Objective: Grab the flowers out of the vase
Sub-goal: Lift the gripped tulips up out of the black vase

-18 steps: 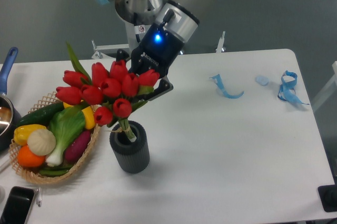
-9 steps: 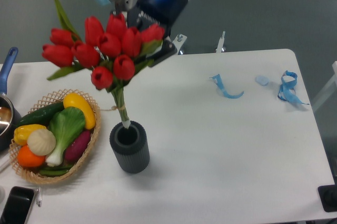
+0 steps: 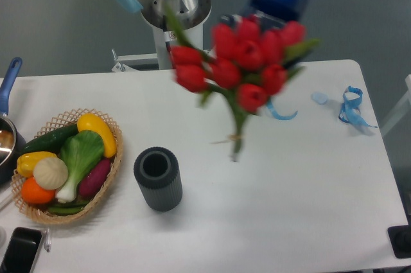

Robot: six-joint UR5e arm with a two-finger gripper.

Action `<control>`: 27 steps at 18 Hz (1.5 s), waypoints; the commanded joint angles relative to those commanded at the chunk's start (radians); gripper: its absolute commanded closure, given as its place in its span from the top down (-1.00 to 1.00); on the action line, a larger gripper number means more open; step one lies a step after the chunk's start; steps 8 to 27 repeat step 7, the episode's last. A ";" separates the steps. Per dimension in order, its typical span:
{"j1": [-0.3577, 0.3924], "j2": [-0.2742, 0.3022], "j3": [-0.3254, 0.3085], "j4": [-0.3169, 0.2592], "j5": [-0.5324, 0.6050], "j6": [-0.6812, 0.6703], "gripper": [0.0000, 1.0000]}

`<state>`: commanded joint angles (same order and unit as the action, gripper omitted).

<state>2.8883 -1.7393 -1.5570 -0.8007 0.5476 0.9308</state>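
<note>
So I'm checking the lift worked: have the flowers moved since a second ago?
Yes. The flowers have left the vase, which stayed put, and now hang clear above the table, up and to its right.

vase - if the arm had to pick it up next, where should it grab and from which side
Probably around the vase's ribbed cylindrical wall, coming from above or from its open right side, fingers spanning the width. It stands upright, and the basket crowds its left, leaving little finger room there.

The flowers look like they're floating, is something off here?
Nothing broken: the flowers hang mid-air, blurred, carried by the gripper hidden behind them. The vase stands upright, empty. Blue ribbon scraps lie loose on the table.
</note>
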 joint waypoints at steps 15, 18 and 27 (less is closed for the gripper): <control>0.034 -0.037 -0.018 0.002 0.003 0.052 -0.33; 0.034 -0.037 -0.018 0.002 0.003 0.052 -0.33; 0.034 -0.037 -0.018 0.002 0.003 0.052 -0.33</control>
